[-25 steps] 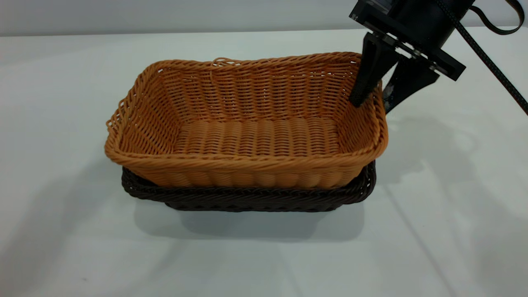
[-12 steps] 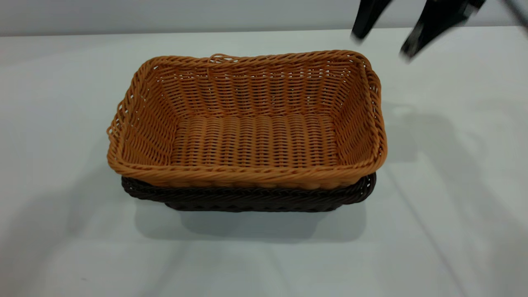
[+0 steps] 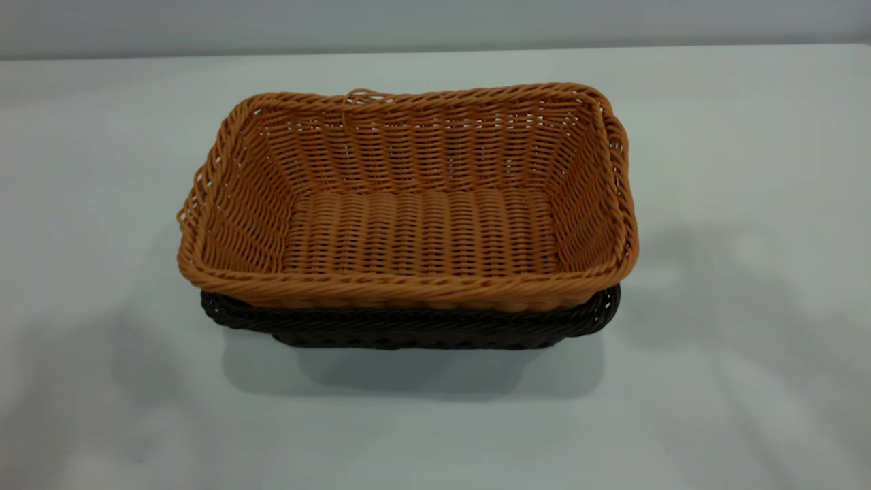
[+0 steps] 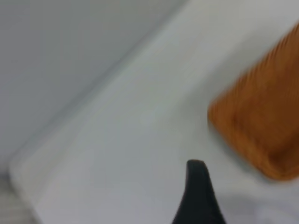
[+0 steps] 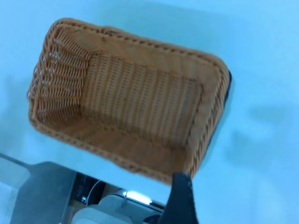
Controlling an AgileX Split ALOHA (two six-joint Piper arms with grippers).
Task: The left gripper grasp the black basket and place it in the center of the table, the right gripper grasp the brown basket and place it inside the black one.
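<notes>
pale white desk (image 3: pixel 748 381) fills the exterior view, with a grey wall behind. a second ago the right tool was pinching the brown basket's right rim; half a second ago it was lifting away with fingers spread; now it is gone from that view. the brown basket (image 3: pixel 408 211) sits nested inside the black basket (image 3: pixel 408 330) near the desk's middle, so the task looks finished. count: two baskets, one brown, one black, only its rim and base showing. each wrist view shows a single dark finger, left tool (image 4: pixel 198 196) and right tool (image 5: pixel 180 200), well clear of the baskets; i cannot tell whether either is spread or pressed together.
</notes>
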